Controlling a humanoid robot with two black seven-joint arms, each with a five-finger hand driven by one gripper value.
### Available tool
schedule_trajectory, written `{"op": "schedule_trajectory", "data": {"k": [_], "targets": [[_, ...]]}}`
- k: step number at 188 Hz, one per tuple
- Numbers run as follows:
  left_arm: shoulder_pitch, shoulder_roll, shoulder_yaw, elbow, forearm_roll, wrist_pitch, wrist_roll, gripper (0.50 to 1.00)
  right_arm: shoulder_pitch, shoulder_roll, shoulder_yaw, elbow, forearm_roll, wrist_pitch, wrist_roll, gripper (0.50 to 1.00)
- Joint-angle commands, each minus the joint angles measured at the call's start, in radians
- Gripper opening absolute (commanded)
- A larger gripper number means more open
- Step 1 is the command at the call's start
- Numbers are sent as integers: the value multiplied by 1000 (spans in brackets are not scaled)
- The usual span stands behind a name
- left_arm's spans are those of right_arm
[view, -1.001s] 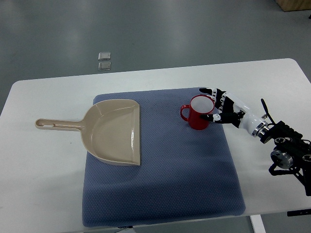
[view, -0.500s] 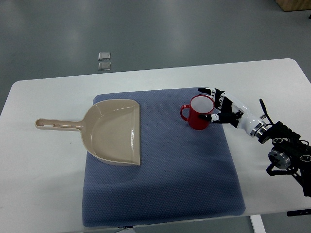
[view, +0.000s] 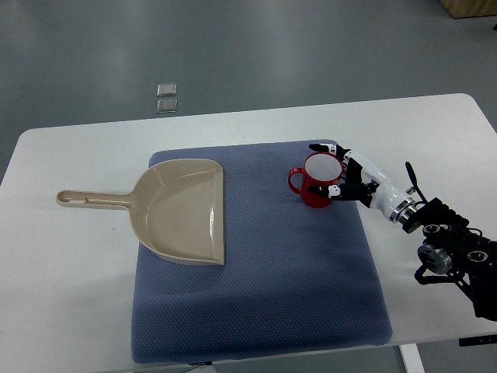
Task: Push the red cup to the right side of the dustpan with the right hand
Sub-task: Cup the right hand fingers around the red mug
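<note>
Right hand (view: 347, 172) cups the red cup's (view: 317, 181) right side, fingers spread, not gripping. On the blue mat (view: 311, 287), right of the dustpan (view: 184, 211), the rigid, light-looking cup may tip; push low.

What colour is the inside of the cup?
White inside, red outside; the red cup shows it clearly in the top view.

The light is bright and even, coming from above. Shadows are soft and small. The smooth white bench (view: 70, 256) shines a little. The picture is sharp, with no blur.
</note>
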State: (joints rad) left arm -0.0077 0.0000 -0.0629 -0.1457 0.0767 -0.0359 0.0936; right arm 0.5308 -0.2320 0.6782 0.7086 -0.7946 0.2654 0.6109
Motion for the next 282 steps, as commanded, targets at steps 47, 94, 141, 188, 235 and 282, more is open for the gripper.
{"op": "schedule_trajectory", "data": {"k": [47, 94, 141, 188, 235, 282], "targets": [[0, 0, 0, 0, 0, 1, 0, 1000, 8, 29, -14, -12, 2, -14, 0, 930], [0, 0, 0, 0, 0, -1, 0, 1000, 9, 62, -14, -58, 2, -29, 0, 930], [0, 0, 0, 0, 0, 1, 0, 1000, 11, 83, -14, -70, 2, -40, 0, 930], [0, 0, 0, 0, 0, 1, 0, 1000, 12, 99, -12, -70, 18, -41, 0, 928], [0, 0, 0, 0, 0, 1, 0, 1000, 11, 132, -11, -70, 20, -41, 0, 928], [0, 0, 0, 0, 0, 1, 0, 1000, 8, 164, -11, -70, 23, -43, 0, 928]]}}
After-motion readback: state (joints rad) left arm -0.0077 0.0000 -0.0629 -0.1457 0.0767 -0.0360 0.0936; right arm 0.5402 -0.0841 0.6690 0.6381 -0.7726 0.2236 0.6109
